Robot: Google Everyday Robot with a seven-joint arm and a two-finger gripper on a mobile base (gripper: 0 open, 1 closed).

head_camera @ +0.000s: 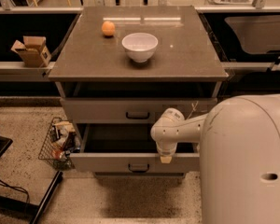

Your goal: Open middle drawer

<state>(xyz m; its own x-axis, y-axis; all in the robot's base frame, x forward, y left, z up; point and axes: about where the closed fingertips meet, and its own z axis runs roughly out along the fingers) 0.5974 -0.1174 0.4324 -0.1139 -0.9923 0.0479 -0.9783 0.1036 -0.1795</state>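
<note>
The middle drawer (107, 162) of the grey cabinet stands pulled out toward me, its deep tray (126, 140) showing dark inside. Its small black bar handle (139, 168) sits at the centre of the plain front. My gripper (166, 158) points down from the white wrist (167, 132) and rests at the drawer front's top edge, a little right of the handle. The top drawer (98, 110) above is shut, with its own black handle (137, 115). The bottom drawer is almost wholly hidden under the open one.
A white bowl (140, 46) and an orange (108, 28) sit on the cabinet top (191, 55). A cardboard box (31, 50) stands on the left shelf. A wire basket (56, 141) sits on the floor left of the drawers. My white body (247, 162) fills the lower right.
</note>
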